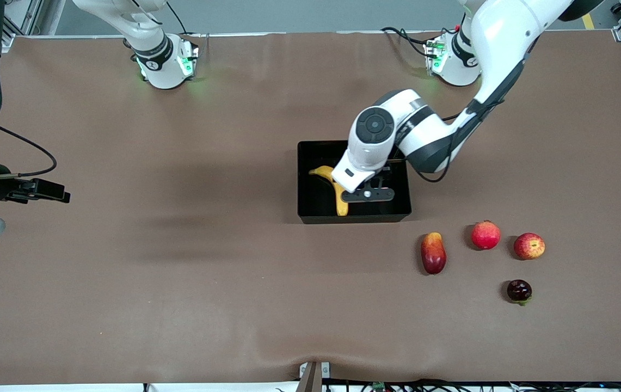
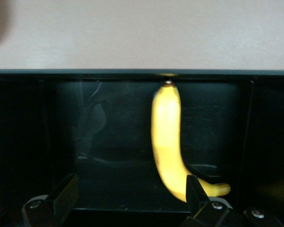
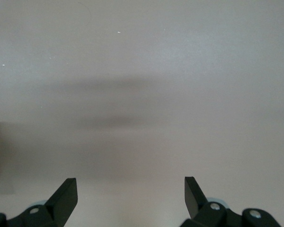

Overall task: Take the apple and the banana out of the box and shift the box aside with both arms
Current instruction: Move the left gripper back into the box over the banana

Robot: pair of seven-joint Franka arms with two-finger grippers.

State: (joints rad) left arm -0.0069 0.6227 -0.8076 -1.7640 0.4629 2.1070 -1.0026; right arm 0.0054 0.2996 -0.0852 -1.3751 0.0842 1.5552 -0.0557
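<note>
The black box (image 1: 354, 219) stands mid-table with the yellow banana (image 1: 333, 189) lying on its floor. My left gripper (image 1: 374, 194) hangs open above the box, holding nothing. In the left wrist view the banana (image 2: 168, 142) lies along the box floor, its narrow end beside one finger (image 2: 194, 189) of my left gripper (image 2: 131, 189), the other end by the box rim (image 2: 132, 73). The red apple with yellow patches (image 1: 529, 245) sits on the table nearer the front camera than the box, toward the left arm's end. My right gripper (image 3: 131, 194) waits open over bare table at the right arm's end.
Beside the apple lie a pink-red round fruit (image 1: 485, 234) and an oval red-and-yellow fruit (image 1: 433, 252). A small dark fruit (image 1: 519, 291) sits nearer the front camera than these. The brown table cover (image 1: 190, 261) spreads wide around the box.
</note>
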